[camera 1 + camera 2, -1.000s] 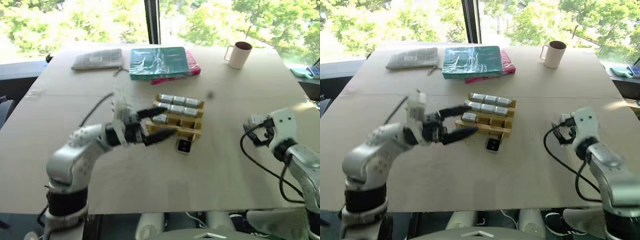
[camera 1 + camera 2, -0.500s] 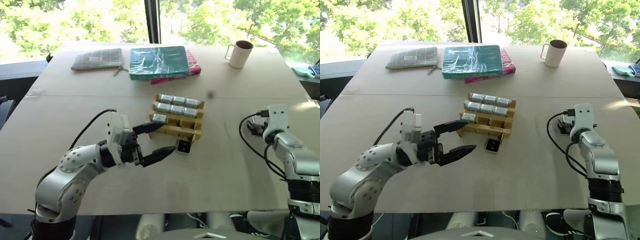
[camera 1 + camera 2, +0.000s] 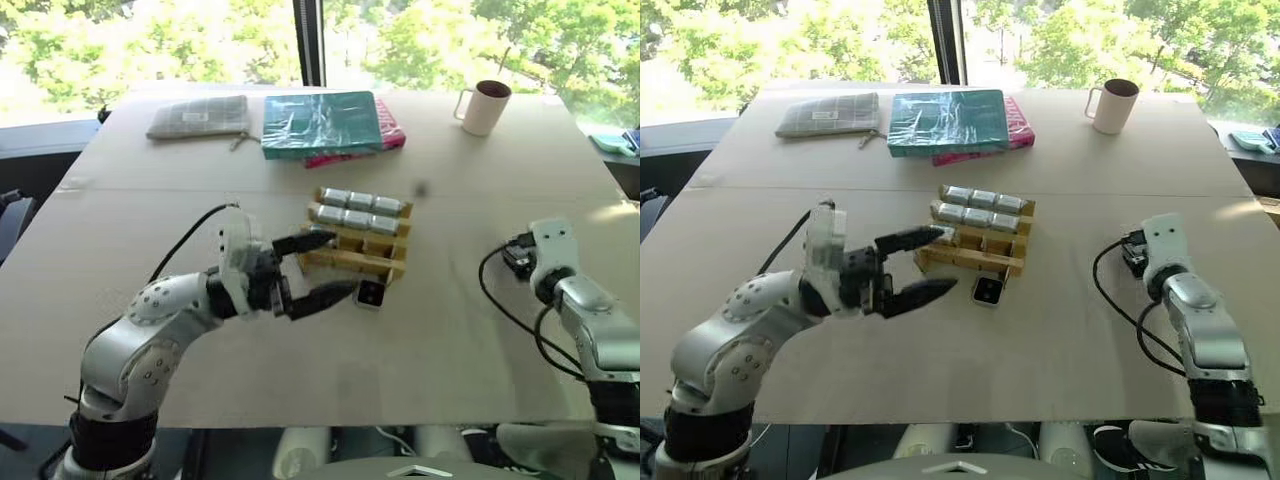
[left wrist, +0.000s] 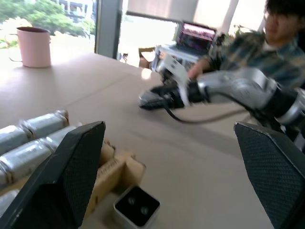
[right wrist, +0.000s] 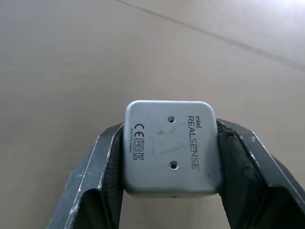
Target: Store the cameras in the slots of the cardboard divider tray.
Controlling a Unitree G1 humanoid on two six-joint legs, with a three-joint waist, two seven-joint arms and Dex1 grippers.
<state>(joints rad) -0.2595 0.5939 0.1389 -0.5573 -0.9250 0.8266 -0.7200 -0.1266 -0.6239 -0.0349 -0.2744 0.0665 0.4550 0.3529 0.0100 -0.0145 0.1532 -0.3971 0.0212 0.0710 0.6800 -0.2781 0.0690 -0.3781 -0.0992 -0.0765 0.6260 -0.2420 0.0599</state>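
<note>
The cardboard divider tray (image 3: pixel 385 264) stands mid-table with silver-grey cameras (image 3: pixel 362 201) in its back and middle rows. One loose camera (image 3: pixel 370 294) lies lens-up on the table against the tray's front edge. My left gripper (image 3: pixel 341 263) is open, level with the tray's front left corner. Its upper finger lies over the front row and its lower finger points at the loose camera (image 4: pixel 137 211). At the right of the table my right gripper (image 5: pixel 169 129) is shut on another camera (image 5: pixel 171 148), held just above the tabletop.
A teal book (image 3: pixel 318 122) on a pink one, a grey pouch (image 3: pixel 198 117) and a beige mug (image 3: pixel 485 107) sit along the far edge. A black cable loops by my right wrist (image 3: pixel 500 300). A person (image 4: pixel 267 47) sits beyond the table's right side.
My left gripper shifted only a little at the tray's front corner, still open. My right wrist has rolled.
</note>
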